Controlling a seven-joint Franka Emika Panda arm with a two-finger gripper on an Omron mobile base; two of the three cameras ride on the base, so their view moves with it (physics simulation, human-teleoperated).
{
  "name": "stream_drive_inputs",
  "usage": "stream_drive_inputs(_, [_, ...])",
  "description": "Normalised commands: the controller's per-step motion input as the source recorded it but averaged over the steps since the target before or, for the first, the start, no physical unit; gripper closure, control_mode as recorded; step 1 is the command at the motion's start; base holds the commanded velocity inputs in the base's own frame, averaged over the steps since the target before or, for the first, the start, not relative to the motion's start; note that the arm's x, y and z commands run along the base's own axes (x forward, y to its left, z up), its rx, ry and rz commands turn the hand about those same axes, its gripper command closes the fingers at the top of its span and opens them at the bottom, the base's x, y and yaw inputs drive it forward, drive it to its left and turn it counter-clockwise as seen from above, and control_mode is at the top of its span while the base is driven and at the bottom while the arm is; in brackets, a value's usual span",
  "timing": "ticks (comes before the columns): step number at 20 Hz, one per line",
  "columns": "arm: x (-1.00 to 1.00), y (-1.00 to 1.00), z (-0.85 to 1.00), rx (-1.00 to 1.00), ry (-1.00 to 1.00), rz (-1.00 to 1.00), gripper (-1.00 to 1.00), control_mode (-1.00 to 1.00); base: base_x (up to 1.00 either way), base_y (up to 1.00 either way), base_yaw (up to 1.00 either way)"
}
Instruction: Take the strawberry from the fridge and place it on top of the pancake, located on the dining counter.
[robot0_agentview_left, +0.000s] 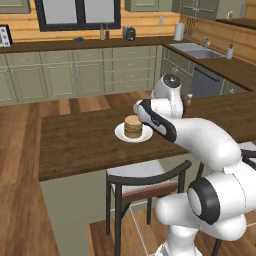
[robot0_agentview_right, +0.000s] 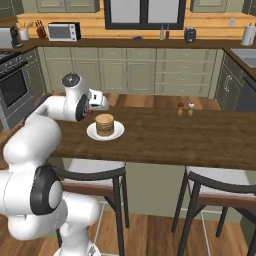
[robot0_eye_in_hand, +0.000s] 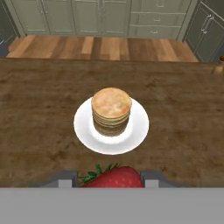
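A: Item one, strawberry (robot0_eye_in_hand: 114, 177): status requested.

B: Red berry with green leaves, seen pinched between the two finger tips of the pincer (robot0_eye_in_hand: 109, 179) in the hand view. It is carried above the tabletop (robot0_eye_in_hand: 39, 109), short of the plate (robot0_eye_in_hand: 83, 131) on the near side.

A: Item two, pancake (robot0_eye_in_hand: 111, 107)?

B: A short stack, centred on the white plate, top bare. The plate is set on the dark wooden tabletop; salt and pepper shakers (robot0_agentview_right: 185, 108) are noted well apart from it.

A: Step entered?

B: Carrying is judged nearly done; placing is not yet begun.

A: Next move required?

B: The berry is to be brought over the middle of the stack, lowered until it touches, then released. A small round top is noted, so an off-centre drop may roll off onto the plate.
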Motion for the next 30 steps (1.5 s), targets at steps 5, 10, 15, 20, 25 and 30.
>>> stream_drive_inputs(5, [0.93,0.03,-0.01,0.00,0.07,0.00,1.00,-1.00,0.00,0.00,0.00])
stream_drive_inputs(10, [0.99,0.02,-0.24,0.00,0.19,0.00,1.00,-1.00,0.00,0.00,0.00])
stream_drive_inputs(15, [0.25,0.01,-0.40,-0.01,0.02,0.00,1.00,-1.00,0.00,0.00,0.00])
stream_drive_inputs(20, [0.46,0.04,-0.58,-0.01,0.00,0.00,1.00,-1.00,0.00,0.00,0.00])
stream_drive_inputs(25, [0.44,0.11,-0.65,-0.03,0.00,0.00,1.00,-1.00,0.00,0.00,0.00])
stream_drive_inputs(30, [0.42,0.28,-0.17,-0.06,0.00,-0.01,1.00,-1.00,0.00,0.00,0.00])
